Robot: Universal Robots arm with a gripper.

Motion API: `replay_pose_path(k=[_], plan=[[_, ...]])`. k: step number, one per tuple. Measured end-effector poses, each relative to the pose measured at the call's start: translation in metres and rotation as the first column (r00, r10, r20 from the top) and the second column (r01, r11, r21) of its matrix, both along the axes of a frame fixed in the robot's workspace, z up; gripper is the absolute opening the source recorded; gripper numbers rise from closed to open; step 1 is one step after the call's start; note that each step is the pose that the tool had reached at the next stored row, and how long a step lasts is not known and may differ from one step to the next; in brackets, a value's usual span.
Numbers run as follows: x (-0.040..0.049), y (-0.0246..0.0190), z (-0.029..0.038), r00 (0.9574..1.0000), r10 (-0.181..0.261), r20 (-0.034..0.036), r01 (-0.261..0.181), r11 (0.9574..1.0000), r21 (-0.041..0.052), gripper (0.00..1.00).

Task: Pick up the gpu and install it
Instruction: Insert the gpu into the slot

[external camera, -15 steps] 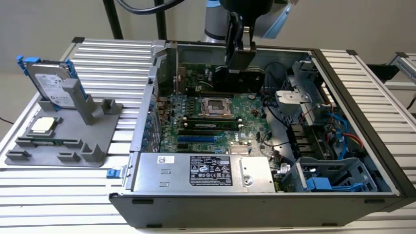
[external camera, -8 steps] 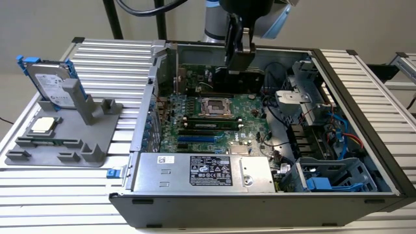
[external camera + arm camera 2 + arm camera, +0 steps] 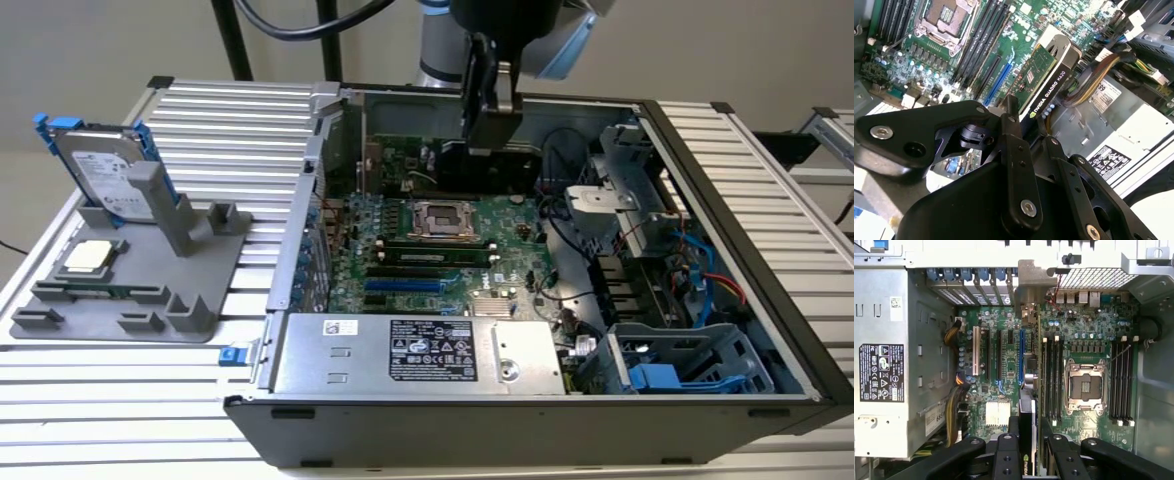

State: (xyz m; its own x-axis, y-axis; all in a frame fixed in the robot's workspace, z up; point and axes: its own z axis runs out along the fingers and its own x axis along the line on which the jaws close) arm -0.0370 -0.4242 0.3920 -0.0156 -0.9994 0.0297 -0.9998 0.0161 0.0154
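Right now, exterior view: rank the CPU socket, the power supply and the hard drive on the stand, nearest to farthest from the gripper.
1. CPU socket: on the motherboard, just below the gripper, which holds the gpu.
2. Power supply: at the case's front edge.
3. Hard drive: outside the case, upright on the stand at the exterior view's left.

The claw (image 3: 1029,452) grips the gpu (image 3: 1027,410) edge-on, its silver end bracket (image 3: 1035,282) toward the case's rear slots, above the green motherboard (image 3: 1074,340). In the first wrist view the card appears just beside the blue slot (image 3: 1021,357), between it and the memory slots (image 3: 1051,377). The empty processor socket (image 3: 1087,386) lies beyond those, and the grey power supply (image 3: 899,365) sits on the opposite side.
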Motion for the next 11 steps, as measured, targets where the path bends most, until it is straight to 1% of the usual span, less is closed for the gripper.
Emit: replay_pose_path(k=[11], plan=[[0.0000,0.0000,-0.0015,1.0000,0.000,0.0000,0.000,1.0000,0.0001,0.00]])
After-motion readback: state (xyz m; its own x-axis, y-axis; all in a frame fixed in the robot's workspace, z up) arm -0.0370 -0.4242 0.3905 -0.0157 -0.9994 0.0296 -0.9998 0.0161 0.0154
